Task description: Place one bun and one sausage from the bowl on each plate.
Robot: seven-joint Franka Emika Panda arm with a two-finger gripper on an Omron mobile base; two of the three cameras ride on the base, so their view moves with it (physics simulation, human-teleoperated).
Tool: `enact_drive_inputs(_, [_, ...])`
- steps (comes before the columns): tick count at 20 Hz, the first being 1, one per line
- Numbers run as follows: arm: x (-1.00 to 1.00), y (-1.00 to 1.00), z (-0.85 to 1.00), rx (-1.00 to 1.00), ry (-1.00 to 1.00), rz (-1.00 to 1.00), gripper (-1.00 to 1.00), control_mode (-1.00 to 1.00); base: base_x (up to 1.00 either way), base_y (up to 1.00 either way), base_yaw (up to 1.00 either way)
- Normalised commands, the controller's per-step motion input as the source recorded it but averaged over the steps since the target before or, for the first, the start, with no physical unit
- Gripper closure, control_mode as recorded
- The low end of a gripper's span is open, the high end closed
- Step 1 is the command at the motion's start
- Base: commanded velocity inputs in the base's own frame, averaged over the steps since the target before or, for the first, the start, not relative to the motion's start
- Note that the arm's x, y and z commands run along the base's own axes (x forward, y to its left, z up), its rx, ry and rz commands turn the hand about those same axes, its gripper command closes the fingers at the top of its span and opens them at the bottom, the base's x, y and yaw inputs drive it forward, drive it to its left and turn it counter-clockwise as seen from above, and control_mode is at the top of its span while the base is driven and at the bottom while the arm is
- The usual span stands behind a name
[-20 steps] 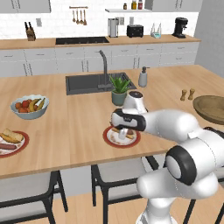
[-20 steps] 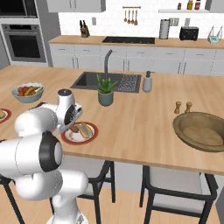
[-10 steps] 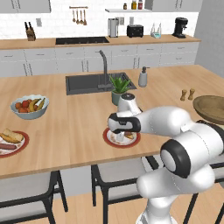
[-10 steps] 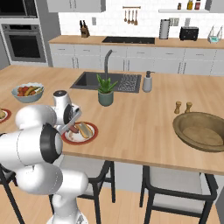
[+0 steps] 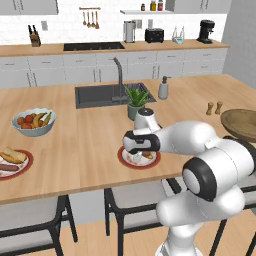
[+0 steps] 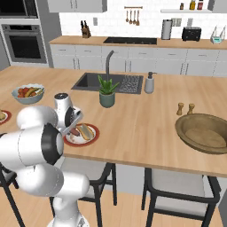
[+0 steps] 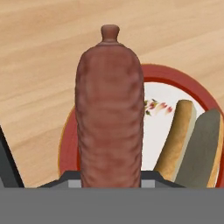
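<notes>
A sausage point(image 7: 109, 109) is being held in the hand point(image 5: 137, 159) just above the red-rimmed plate point(image 7: 183, 85), beside its bun point(image 7: 177, 138); lowering and release are probably being called for next.

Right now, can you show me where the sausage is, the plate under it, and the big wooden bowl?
sausage point(image 7: 109, 118): hand view, middle of its brown body.
plate point(image 7: 177, 78): hand view, red rim at upper right.
bowl point(image 6: 205, 135): right base view, olive-brown inside.
</notes>
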Motion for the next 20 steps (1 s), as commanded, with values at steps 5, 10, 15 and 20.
enact_drive_inputs(5, [0.02,0.00,-0.11,0.00,0.00,0.00,1.00,-1.00,0.00,0.00,0.00])
enact_drive_inputs(10, [0.09,-0.08,-0.14,0.00,0.00,0.00,1.00,-1.00,0.00,0.00,0.00])
enact_drive_inputs(15, [0.07,-0.04,-0.08,0.00,0.00,0.00,1.00,-1.00,0.00,0.00,0.00])
enact_drive_inputs(20, [0.03,0.00,-0.07,0.00,0.00,0.00,1.00,-1.00,0.00,0.00,0.00])
